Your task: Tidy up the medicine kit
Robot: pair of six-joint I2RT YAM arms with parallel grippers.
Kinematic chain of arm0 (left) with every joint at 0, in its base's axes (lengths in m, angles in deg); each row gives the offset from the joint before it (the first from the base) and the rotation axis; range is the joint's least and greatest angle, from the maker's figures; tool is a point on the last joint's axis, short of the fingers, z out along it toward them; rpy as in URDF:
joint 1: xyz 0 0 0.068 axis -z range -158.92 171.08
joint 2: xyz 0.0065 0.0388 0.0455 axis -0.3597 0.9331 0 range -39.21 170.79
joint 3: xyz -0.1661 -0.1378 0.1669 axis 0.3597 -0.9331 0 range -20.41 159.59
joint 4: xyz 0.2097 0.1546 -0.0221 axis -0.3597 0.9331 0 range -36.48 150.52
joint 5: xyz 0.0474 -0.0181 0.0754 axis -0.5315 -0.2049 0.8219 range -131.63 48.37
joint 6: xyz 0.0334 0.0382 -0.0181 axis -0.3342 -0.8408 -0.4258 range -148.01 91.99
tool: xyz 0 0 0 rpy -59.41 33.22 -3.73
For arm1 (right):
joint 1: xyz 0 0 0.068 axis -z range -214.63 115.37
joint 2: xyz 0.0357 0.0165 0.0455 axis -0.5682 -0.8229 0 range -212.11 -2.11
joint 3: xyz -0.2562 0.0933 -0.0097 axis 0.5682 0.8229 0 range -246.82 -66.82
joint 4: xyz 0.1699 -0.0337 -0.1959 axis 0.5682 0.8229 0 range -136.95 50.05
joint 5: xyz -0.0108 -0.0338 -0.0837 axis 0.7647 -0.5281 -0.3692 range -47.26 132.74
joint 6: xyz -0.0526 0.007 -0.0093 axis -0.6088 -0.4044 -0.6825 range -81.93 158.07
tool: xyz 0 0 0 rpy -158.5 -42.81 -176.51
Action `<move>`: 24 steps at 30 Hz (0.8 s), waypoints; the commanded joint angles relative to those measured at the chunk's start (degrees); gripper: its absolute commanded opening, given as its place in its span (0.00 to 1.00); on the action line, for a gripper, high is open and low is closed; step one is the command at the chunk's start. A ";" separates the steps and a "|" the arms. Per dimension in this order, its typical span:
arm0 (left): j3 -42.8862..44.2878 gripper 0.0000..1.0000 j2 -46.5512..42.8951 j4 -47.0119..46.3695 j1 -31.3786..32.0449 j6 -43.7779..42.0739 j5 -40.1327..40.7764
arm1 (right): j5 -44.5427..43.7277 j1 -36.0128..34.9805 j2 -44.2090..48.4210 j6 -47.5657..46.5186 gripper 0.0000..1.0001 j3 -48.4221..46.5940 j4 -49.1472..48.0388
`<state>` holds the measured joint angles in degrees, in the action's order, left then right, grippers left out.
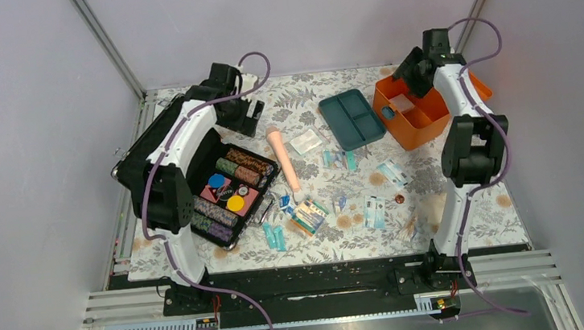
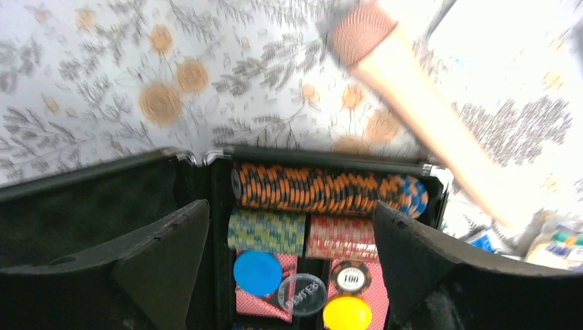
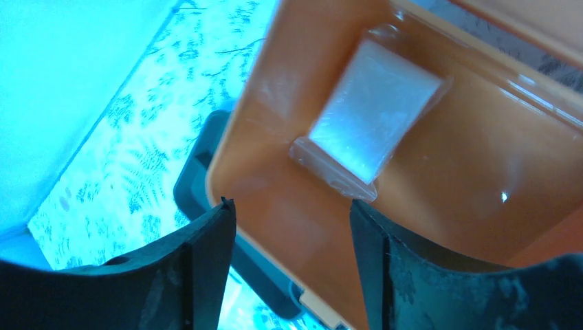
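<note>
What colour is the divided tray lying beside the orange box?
Dark teal; the tray shows best in the top external view.

"100" on a white chip; upside-down "DEALER" on a clear disc

Right gripper hung with jaws apart above the far-left corner of the medicine kit. I saw only one clear bag on the box floor, with open floor to its right. The teal tray sat tight against the kit's left wall, leaving no lane between them.

Left gripper, jaws apart, hovered over the black chip case, whose slots were packed. The tablecloth beyond the case's far rim lay bare. A peach cylinder along the case's right side barred a sideways pass. Small packets crowded the centre front.
</note>
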<state>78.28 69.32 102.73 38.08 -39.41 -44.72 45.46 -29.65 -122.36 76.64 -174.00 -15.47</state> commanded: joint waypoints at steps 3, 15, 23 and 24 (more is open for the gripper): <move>14.04 0.88 3.09 -4.65 0.20 5.66 -4.54 | 15.60 1.79 11.96 -22.48 0.75 2.69 -4.08; 6.39 0.88 2.00 -9.88 0.75 7.09 -11.48 | 37.84 1.71 30.67 -69.45 0.74 24.70 17.89; 3.00 0.87 1.26 -12.48 0.76 9.98 -10.36 | 26.16 1.53 40.09 -97.02 0.69 40.53 30.81; 2.99 0.87 1.32 -12.55 0.74 10.18 -9.69 | 24.58 1.53 40.36 -100.78 0.69 41.96 32.56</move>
<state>81.45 72.58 93.18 38.69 -31.35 -54.67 76.39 -27.86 -84.87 -4.32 -136.10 7.81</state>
